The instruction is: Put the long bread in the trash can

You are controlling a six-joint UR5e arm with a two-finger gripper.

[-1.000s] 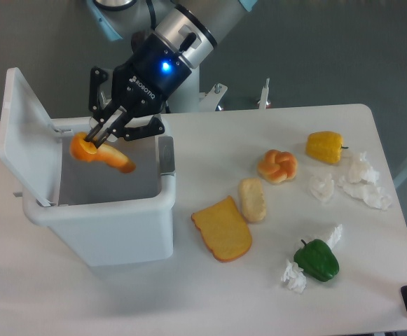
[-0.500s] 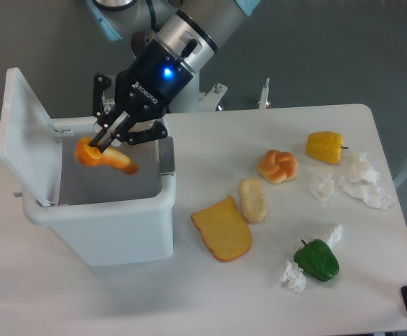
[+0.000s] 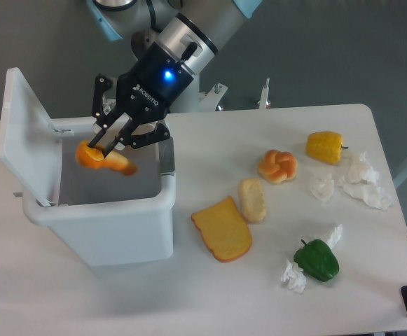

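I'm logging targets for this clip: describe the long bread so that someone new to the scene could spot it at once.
Start at the trash can, the big white bin with its lid up at the table's left. Above its open mouth hangs the gripper, and the long bread is the glossy orange stick between its fingers. The other breads, a knotted bun, a pale roll and a toast slice, lie on the table.

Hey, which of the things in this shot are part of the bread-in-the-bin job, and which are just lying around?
Part of the job:
long bread, held in the pincer over the bin
trash can, lid open

Just lying about:
bread slice
pale roll
knotted bun
yellow pepper
green pepper
crumpled tissues
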